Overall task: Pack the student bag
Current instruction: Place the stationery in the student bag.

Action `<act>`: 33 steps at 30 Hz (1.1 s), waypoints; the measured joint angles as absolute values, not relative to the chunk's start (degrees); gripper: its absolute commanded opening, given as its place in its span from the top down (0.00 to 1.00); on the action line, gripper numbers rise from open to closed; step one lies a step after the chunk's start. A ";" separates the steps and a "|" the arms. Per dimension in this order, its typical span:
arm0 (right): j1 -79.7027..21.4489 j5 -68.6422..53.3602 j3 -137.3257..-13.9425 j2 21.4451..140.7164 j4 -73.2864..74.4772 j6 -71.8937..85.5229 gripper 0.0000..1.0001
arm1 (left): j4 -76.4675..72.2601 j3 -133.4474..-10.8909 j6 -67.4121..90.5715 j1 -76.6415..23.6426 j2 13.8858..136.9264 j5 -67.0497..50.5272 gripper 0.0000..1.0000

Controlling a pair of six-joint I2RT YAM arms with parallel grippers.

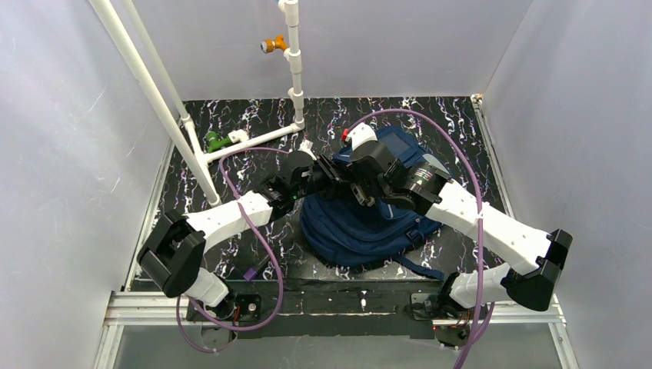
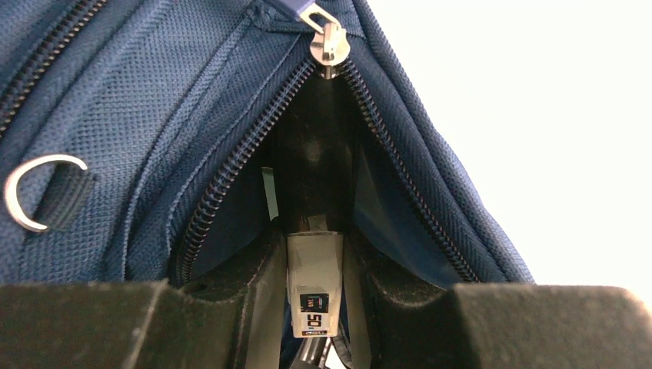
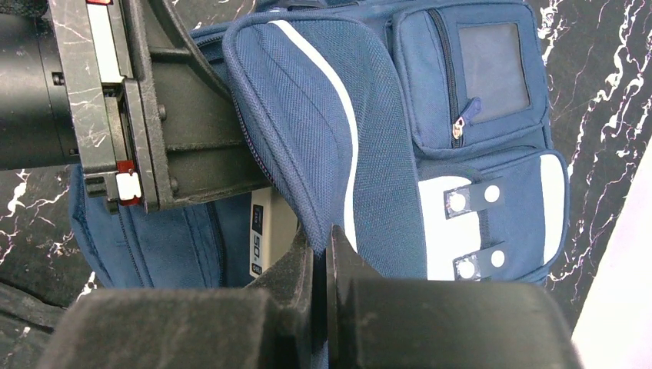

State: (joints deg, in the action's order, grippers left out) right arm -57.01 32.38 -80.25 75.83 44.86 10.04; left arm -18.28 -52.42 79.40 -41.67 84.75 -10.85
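Lying front-up in the middle of the black marbled bench (image 1: 231,127), the student bag (image 1: 361,231) has both arms meeting over its far-left part. The right claw (image 3: 324,250) is clenched on the edge of the pocket flap (image 3: 307,115) and holds the fabric raised. I judge this is meant to hold the zip mouth open so the other arm has a way in. The left claw (image 1: 337,177) grasps a small white labelled item (image 3: 267,227) between its fingers and points it straight into that mouth. In the left wrist view the item sits just short of the dark interior. It is framed by the two rows of zip teeth that run up to the slider (image 2: 329,44) at the apex.

The opening is a narrow wedge, widest near the claw and closing to nothing at the slider. Room on either side of the item looks slim, so the fingers may brush the teeth or the lining if the approach drifts. A metal ring (image 2: 34,192) on the bag's outer panel lies to the left of the mouth, off the line of entry. The two claws are close together, with the left one just beside the raised flap, which leaves little margin for sideways moves. A white pipe frame (image 1: 246,142) stands at the far left of the bench, well apart from the bag.
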 measured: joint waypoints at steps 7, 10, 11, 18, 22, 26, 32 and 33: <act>-57.01 32.36 -80.25 75.85 44.73 10.17 0.99 | -21.23 -50.02 79.53 -42.17 84.16 -8.05 1.00; -57.01 32.36 -80.27 75.85 44.69 10.24 0.99 | -23.20 -49.34 80.12 -42.54 84.31 -6.90 0.91; -56.99 32.36 -80.31 75.85 44.69 10.26 0.99 | -23.62 -49.19 79.90 -42.74 84.38 -6.31 0.86; -56.99 32.40 -80.47 75.85 44.71 10.28 0.99 | -25.06 -48.05 77.43 -44.29 84.58 -1.67 0.61; -56.97 32.64 -80.47 75.85 44.86 10.24 0.99 | -25.23 -47.16 76.64 -44.03 84.60 -0.08 0.46; -56.60 32.60 -80.47 75.88 44.88 10.20 0.99 | -23.86 -47.44 74.22 -44.25 83.31 -0.19 0.31; -56.21 32.36 -80.47 75.88 44.88 10.22 0.99 | -14.72 -49.32 68.99 -44.38 76.60 -0.12 0.31; -56.18 32.32 -80.47 75.88 44.88 10.20 0.99 | -12.84 -49.91 68.12 -44.38 75.33 -0.05 0.36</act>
State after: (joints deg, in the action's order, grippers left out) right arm -56.18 32.32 -80.47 75.88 44.88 10.20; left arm -12.84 -49.91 68.12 -44.38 75.33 -0.05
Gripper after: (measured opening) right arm 0.079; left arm 0.722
